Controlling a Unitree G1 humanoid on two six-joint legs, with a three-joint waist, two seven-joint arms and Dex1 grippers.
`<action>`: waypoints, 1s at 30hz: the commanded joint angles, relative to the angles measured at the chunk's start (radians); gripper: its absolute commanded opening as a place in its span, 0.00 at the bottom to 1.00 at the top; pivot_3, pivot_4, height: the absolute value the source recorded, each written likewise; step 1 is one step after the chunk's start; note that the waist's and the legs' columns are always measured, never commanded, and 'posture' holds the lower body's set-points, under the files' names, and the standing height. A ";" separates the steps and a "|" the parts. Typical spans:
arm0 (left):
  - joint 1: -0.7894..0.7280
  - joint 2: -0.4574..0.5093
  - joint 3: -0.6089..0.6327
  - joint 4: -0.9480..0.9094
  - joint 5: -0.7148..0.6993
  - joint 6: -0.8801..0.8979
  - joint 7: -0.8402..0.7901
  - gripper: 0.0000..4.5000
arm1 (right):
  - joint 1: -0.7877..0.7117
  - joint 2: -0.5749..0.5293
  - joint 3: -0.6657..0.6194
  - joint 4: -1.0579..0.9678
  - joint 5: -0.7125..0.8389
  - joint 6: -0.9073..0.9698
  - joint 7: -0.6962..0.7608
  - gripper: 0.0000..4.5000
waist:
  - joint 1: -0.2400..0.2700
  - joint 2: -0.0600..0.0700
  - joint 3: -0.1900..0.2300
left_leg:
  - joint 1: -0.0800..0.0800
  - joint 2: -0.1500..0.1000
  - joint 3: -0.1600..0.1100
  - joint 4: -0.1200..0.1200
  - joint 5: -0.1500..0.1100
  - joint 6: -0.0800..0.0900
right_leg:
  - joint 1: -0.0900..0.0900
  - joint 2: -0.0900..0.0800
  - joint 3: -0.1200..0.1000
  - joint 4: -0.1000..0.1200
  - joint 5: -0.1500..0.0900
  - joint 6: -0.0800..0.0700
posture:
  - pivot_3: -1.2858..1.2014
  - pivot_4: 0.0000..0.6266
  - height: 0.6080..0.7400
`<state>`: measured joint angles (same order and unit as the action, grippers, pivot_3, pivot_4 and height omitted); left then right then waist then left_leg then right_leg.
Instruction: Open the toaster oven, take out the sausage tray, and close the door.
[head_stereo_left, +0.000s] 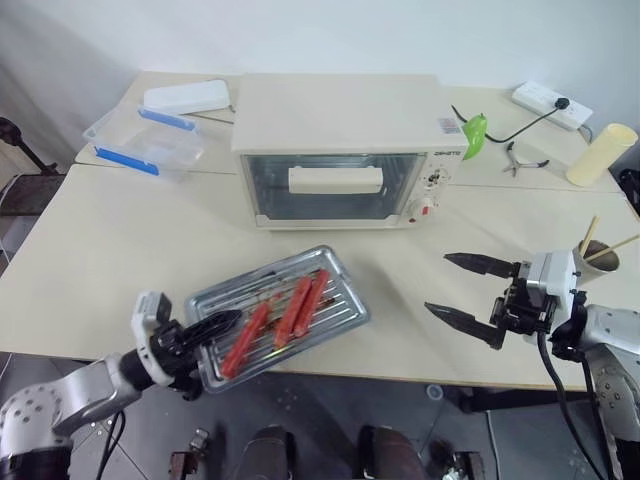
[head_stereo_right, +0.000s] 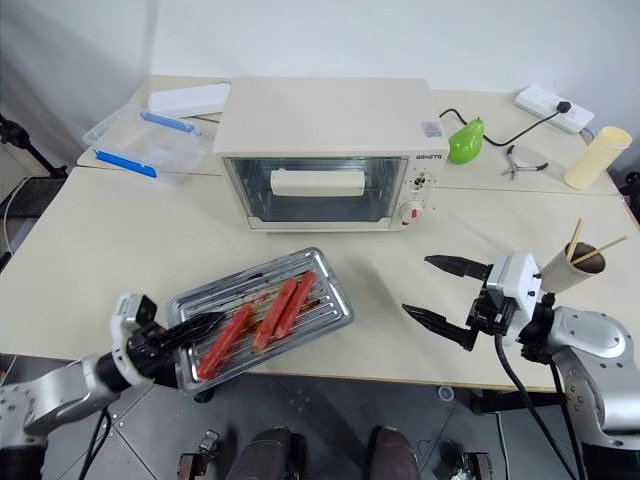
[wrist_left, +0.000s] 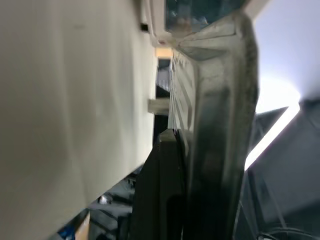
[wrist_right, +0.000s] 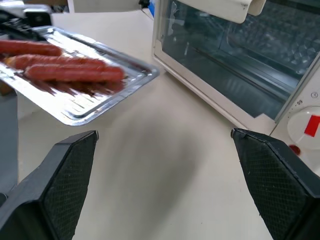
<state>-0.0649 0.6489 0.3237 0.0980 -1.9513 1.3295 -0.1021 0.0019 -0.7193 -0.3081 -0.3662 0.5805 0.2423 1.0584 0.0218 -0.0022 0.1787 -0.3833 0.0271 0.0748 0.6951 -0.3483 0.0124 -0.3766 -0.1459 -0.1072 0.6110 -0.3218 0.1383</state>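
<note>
The cream-white toaster oven (head_stereo_left: 340, 120) stands at the back middle of the table. Its glass door (head_stereo_left: 270, 190) with the bar handle (head_stereo_left: 335, 180) is closed. In front of it the silver sausage tray (head_stereo_left: 345, 290) carries three red sausages (head_stereo_left: 295, 310). The tray sits tilted by the table's front edge, a little off the surface in the right wrist view. My left gripper (head_stereo_left: 210, 325) is shut on the tray's left rim (wrist_left: 220, 125). To the tray's right, my right gripper (head_stereo_left: 438, 283) stands open and empty, pointing left toward the tray (wrist_right: 135, 70).
A clear plastic box with blue clips (head_stereo_left: 145, 140) and a white lid (head_stereo_left: 187, 96) sit back left. A green object (head_stereo_left: 474, 135), pliers (head_stereo_left: 520, 160), power strip (head_stereo_left: 552, 105), cream cylinder (head_stereo_left: 600, 153) and a cup of sticks (head_stereo_left: 598, 255) stand at the right.
</note>
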 joint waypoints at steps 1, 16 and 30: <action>-0.072 0.029 -0.098 0.037 -0.021 0.025 0.051 0.00 | 0.033 -0.026 -0.051 -0.071 0.036 0.016 -0.014 0.99 | 0.001 0.000 0.000 | 0.000 0.000 0.000 0.000 0.000 0.000 | 0.000 0.000 0.000 0.000 0.000 0.000 | 0.52 0.24 1.00; -0.478 -0.136 -0.319 0.287 0.027 0.010 0.362 0.00 | 0.105 -0.051 -0.122 -0.155 0.074 0.068 -0.061 0.99 | 0.048 0.002 -0.001 | 0.004 -0.013 -0.007 0.000 0.004 0.006 | 0.009 -0.005 0.006 -0.002 0.002 0.004 | 0.52 0.24 1.00; -0.552 -0.108 -0.286 0.106 0.386 0.014 0.130 0.81 | 0.151 -0.051 -0.138 -0.171 0.068 0.057 -0.078 1.00 | 0.043 0.001 -0.001 | 0.004 -0.013 -0.007 -0.003 0.005 0.005 | 0.011 -0.004 0.003 -0.007 0.003 0.007 | 0.52 0.24 1.00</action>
<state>-0.5862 0.5090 0.0318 0.2764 -1.6323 1.3416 0.1004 0.1445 -0.7586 -0.4023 -0.5080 0.6376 0.3107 0.9807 0.0645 -0.0013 0.1781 -0.3792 0.0142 0.0678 0.6913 -0.3435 0.0168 -0.3661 -0.1493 -0.1039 0.6033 -0.3183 0.1451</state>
